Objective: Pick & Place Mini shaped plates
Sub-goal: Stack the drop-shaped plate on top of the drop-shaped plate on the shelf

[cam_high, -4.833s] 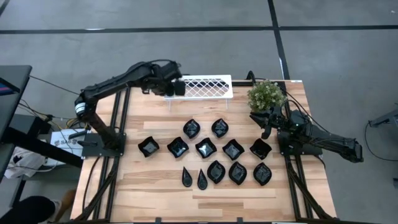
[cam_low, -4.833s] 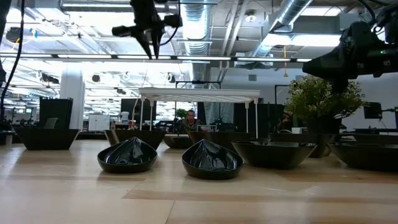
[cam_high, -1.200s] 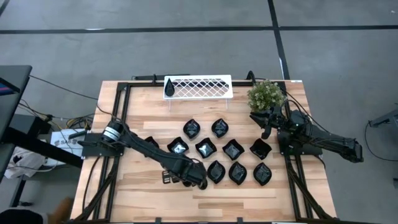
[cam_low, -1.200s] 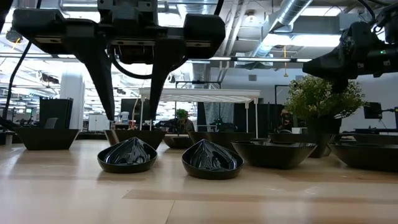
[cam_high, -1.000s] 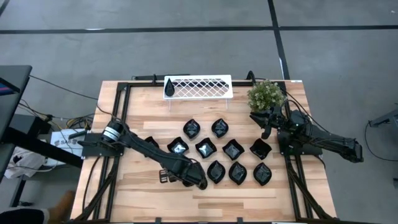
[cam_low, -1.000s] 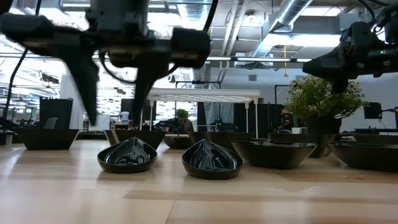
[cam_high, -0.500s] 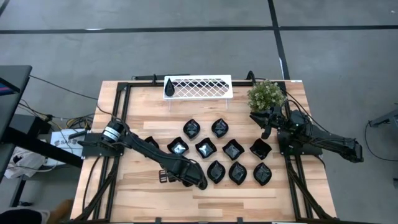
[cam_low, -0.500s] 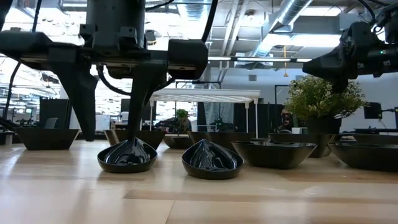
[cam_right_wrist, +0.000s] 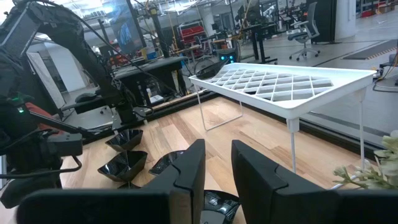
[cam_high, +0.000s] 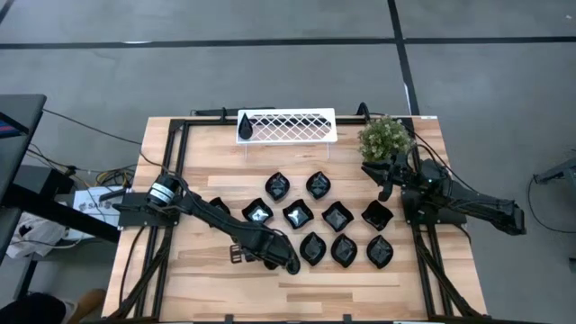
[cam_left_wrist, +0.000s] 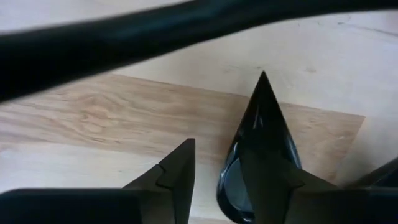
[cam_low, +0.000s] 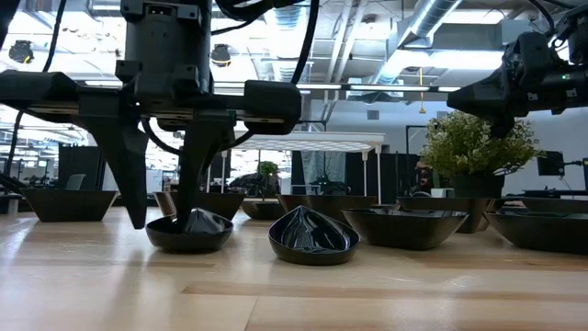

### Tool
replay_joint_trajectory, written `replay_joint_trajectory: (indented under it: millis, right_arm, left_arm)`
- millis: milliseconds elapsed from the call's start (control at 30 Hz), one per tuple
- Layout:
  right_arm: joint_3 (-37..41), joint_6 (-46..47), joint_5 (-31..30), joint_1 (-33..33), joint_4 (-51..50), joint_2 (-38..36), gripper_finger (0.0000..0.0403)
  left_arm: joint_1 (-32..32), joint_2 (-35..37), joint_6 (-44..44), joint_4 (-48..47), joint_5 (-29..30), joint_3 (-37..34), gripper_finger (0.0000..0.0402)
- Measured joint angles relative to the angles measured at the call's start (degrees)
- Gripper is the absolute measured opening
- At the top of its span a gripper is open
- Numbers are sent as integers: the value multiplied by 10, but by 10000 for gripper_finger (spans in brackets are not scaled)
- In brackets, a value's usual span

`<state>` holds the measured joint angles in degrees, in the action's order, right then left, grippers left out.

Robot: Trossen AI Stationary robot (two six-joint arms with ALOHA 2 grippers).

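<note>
Left gripper is closing its fingers across the slim teardrop plate: in the low view one finger is standing just outside the dish at its 9 o'clock side and the other is pressing down into its raised middle, with the tips at table level. Half a second earlier the same jaws were standing wider and slightly higher above this dish; a second before now they were still swinging in. The narrowing gap is indicating that the grasp is being taken but probably not yet completed, so the pick stage of the task is under way and the lift is not yet begun.

In the left wrist view the teardrop plate is lying partly under one finger, its point running forward.

Its twin, the second teardrop plate, is sitting just beside it at 3 o'clock, apart but close; a sideways drag would likely be knocking it. The other mini shaped plates are filling the table from 12 to 3 o'clock of the grasp. Open board is lying at 6 and 9 o'clock, towards the near table edge.

The white lattice tray is standing at the far edge.

Right gripper is waiting beside the potted plant, fingers slightly parted and empty.
</note>
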<state>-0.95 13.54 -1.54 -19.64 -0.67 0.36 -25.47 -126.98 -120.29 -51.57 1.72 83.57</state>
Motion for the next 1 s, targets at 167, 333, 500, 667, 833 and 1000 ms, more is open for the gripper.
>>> replay_joint_trajectory:
  millis: [167,333,500,667,833,1000]
  right_arm:
    - [0,0,0,0,0,0,74]
    - [0,0,0,0,0,0,74]
    - [0,0,0,0,0,0,74]
    - [0,0,0,0,0,0,74]
    - [0,0,0,0,0,0,74]
    - [0,0,0,0,0,0,74]
  left_arm:
    - [3,0,0,15,13,0,122]
    - [6,0,0,20,17,0,121]
    - [7,0,0,24,17,0,111]
    - [7,0,0,26,17,0,78]
    - [7,0,0,26,17,0,40]
    - [7,2,0,26,17,0,8]
